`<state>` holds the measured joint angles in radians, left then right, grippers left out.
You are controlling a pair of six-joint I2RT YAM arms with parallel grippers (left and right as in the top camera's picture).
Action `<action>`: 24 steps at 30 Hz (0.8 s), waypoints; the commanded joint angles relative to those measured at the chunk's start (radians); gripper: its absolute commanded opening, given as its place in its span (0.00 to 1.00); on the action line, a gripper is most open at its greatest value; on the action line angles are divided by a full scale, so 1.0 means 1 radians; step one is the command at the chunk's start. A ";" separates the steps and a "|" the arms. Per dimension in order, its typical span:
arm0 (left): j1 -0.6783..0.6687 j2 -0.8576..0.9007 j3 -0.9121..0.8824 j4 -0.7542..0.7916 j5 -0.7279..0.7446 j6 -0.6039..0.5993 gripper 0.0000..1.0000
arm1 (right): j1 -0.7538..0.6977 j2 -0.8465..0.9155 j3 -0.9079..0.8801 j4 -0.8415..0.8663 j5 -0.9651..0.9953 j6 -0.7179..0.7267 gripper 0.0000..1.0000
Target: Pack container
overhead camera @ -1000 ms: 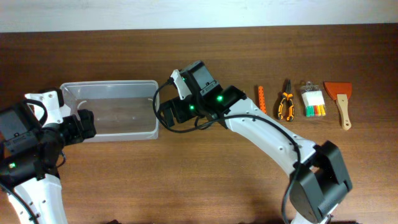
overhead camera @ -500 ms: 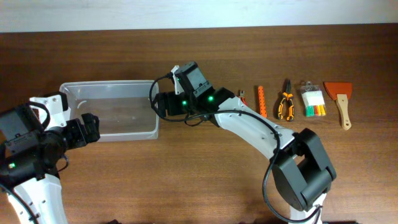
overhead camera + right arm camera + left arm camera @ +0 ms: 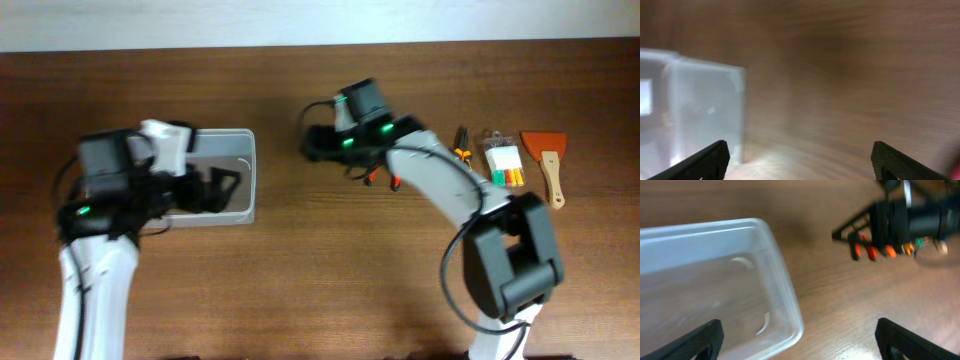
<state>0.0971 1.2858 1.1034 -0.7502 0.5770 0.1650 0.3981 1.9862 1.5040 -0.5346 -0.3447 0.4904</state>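
1. Table: dark brown wood-grain table [image 3: 300, 290], bearing every item below.

2. Left arm: white and black robot arm [image 3: 95, 250], rising from the lower left edge. Its left gripper [image 3: 215, 188] hangs over the right part of item 3. Jaws: wide apart in the left wrist view, one black finger [image 3: 705, 336] at each lower corner, nothing clamped between them.

3. Container: clear, translucent plastic rectangular bin with rounded corners and a rimmed edge [image 3: 243, 150]. It stands on the left half of the table, long side running left to right, its left part hidden under the left arm in the overhead view. What shows of the inside in the left wrist view holds nothing.

4. Right gripper [image 3: 312, 148]: black, at mid-table, right of the container and apart from it, pointing towards it. Jaws: spread wide in the right wrist view, nothing between them but bare table; that view is blurred.

5. Right arm: white and black robot arm with green lights [image 3: 440, 185], reaching from the lower right up and leftwards.

6. Small orange piece [image 3: 393, 181], showing just under the right arm; shape cannot be told.

7. Pliers with orange and black handles [image 3: 461, 140], partly covered by the right arm.

8. Clear packet of small coloured pieces [image 3: 503, 162], just right of the pliers.

9. Scraper with orange blade and pale wooden handle [image 3: 545, 160], furthest right, blade towards the table's far edge.
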 commanded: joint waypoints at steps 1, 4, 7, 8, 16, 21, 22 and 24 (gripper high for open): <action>-0.100 0.053 0.012 0.027 -0.126 0.016 0.95 | -0.080 -0.082 0.023 -0.049 -0.021 -0.107 0.91; -0.157 0.111 0.012 0.050 -0.207 -0.007 0.91 | -0.146 -0.110 0.025 -0.112 -0.001 -0.147 0.91; -0.205 0.184 0.012 0.072 -0.281 -0.027 0.66 | -0.220 -0.136 0.026 -0.159 -0.003 -0.146 0.91; -0.219 0.209 0.012 0.081 -0.323 -0.059 0.65 | -0.244 -0.144 0.027 -0.173 -0.003 -0.146 0.91; -0.300 0.340 0.012 0.183 -0.518 -0.209 0.62 | -0.375 -0.213 0.029 -0.264 -0.015 -0.146 0.91; -0.324 0.399 0.012 0.205 -0.567 -0.244 0.62 | -0.392 -0.250 0.029 -0.295 -0.018 -0.147 0.91; -0.327 0.413 0.012 0.205 -0.566 -0.245 0.61 | -0.392 -0.260 0.029 -0.299 -0.018 -0.147 0.91; -0.330 0.432 0.012 0.205 -0.566 -0.256 0.52 | -0.392 -0.273 0.029 -0.301 -0.018 -0.146 0.91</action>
<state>-0.2260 1.6817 1.1038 -0.5480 0.0471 -0.0578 0.0097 1.7611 1.5093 -0.8326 -0.3492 0.3580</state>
